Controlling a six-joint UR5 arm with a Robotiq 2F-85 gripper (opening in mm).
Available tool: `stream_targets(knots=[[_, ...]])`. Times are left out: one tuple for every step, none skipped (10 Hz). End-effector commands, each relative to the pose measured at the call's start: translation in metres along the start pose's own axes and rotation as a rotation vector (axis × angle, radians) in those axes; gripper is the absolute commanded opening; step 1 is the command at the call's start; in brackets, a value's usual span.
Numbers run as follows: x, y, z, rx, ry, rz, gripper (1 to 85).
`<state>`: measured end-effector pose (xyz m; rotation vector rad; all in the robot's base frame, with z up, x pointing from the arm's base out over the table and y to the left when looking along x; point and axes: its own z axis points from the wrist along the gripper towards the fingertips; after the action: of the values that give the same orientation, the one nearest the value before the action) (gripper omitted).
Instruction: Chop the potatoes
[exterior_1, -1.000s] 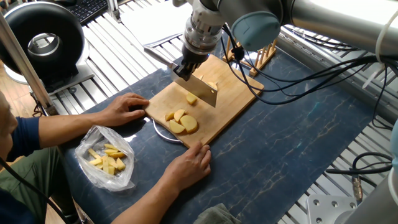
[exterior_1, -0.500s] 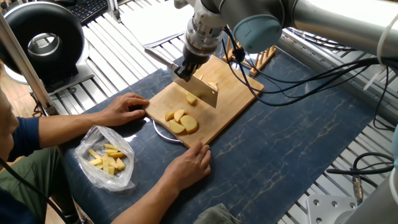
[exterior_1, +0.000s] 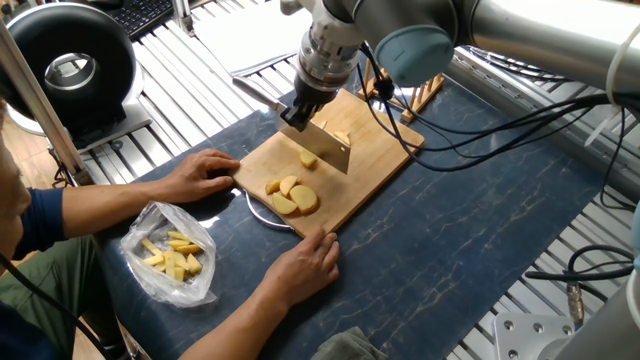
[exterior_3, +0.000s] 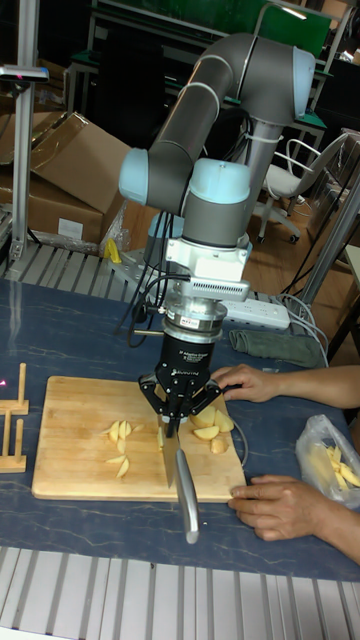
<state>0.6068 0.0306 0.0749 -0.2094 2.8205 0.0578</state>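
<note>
Claw (exterior_3: 180, 405) grips knife (exterior_1: 325, 142); label unreadable.

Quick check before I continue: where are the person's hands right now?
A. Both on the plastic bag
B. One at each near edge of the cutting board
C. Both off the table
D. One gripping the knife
B: one hand rests at the cutting board's left corner, the other hand at its near edge; the pincer holds the knife.

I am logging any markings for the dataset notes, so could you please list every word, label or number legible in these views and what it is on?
None can be read.
The gripper body carries a small strip of pale lettering in the tall fixed view, too blurred to read.
</note>
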Motion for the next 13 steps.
stream_targets(knots=[[-0.001,0.003,0.008,-0.002,-0.025,0.02,1.0],[0.001,0.001,0.009,0.003,-0.029,0.019,1.0],[0.002,-0.001,0.009,-0.004,-0.039,0.014,1.0],[0.002,-0.003,0.009,-0.01,-0.049,0.007,1.0],[0.003,-0.004,0.009,-0.012,-0.056,0.004,1.0],[0.002,-0.005,0.006,-0.008,-0.053,0.001,1.0],[0.004,-0.005,-0.002,-0.009,-0.037,-0.005,1.0],[0.007,-0.006,-0.01,-0.013,-0.009,-0.012,1.0],[0.006,-0.005,-0.014,-0.019,0.005,-0.011,1.0],[0.005,-0.002,-0.016,-0.022,0.009,-0.006,1.0],[0.004,0.001,-0.018,-0.024,0.014,0.002,1.0],[0.004,0.004,-0.019,-0.024,0.014,0.009,1.0],[0.004,0.005,-0.019,-0.024,0.012,0.01,1.0]])
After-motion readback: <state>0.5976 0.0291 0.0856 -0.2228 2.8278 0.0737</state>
